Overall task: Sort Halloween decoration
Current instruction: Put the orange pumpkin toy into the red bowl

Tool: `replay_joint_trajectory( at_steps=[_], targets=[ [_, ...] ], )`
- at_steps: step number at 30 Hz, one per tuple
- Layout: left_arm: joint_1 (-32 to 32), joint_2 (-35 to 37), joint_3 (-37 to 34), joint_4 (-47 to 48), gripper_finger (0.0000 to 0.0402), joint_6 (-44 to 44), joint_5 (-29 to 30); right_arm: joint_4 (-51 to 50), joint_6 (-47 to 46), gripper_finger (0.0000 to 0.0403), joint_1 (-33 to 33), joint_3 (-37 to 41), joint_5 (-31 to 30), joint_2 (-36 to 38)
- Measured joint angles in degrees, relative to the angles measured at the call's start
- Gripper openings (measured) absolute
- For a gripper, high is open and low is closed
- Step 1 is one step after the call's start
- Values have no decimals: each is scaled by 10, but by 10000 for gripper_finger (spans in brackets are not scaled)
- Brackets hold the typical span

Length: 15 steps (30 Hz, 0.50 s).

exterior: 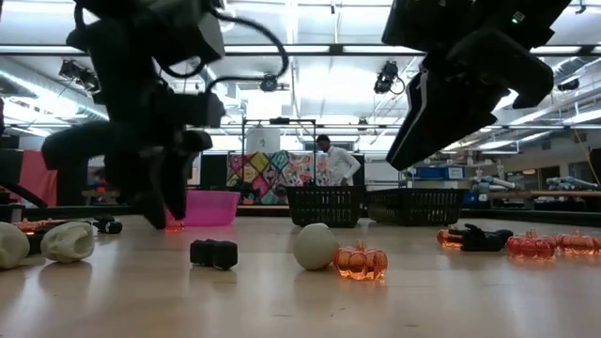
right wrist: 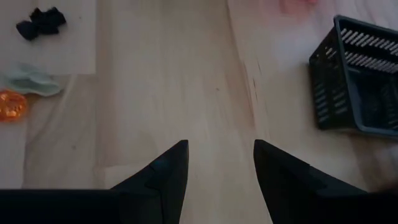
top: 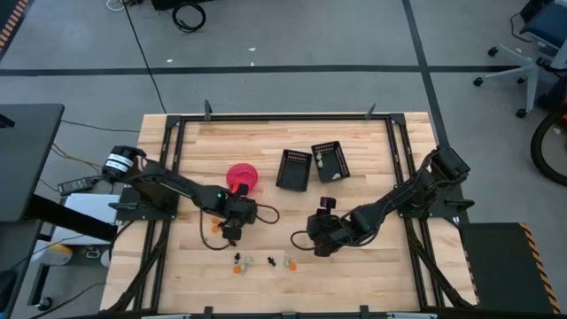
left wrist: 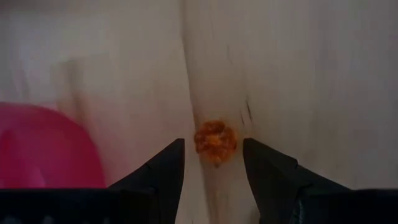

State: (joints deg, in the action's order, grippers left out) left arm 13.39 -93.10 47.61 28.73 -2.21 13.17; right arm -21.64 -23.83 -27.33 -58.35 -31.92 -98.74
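Observation:
My left gripper point(left wrist: 213, 148) is open and points down at the table near the pink bowl point(top: 241, 175). A small orange pumpkin trinket point(left wrist: 214, 140) lies on the wood between its fingertips, with a gap on each side. In the low view the left gripper point(exterior: 167, 214) reaches almost to the table. My right gripper point(right wrist: 221, 150) is open over bare wood and hangs above the table point(exterior: 451, 103). Several more trinkets lie along the near edge: a black one point(exterior: 213, 253), a pale ball point(exterior: 315, 246) and an orange pumpkin point(exterior: 361, 261).
Two black slotted baskets point(top: 294, 168) point(top: 330, 161) stand behind the right gripper, toward the far edge. More trinkets lie at the low view's sides: pale ones point(exterior: 66, 241), orange ones point(exterior: 531, 246). A person point(exterior: 333, 160) stands far off in the room.

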Motion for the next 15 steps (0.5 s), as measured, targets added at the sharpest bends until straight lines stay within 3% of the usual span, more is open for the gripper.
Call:
replay_joint_trajectory(
  at_steps=[9, 15],
  targets=[
    [0, -48, 47, 47, 171, 21, -3, 3, 1, 183, 0, 0, 0, 0],
    [-4, -49, 49, 46, 143, 33, -34, 8, 9, 180, 0, 0, 0, 0]
  ],
)
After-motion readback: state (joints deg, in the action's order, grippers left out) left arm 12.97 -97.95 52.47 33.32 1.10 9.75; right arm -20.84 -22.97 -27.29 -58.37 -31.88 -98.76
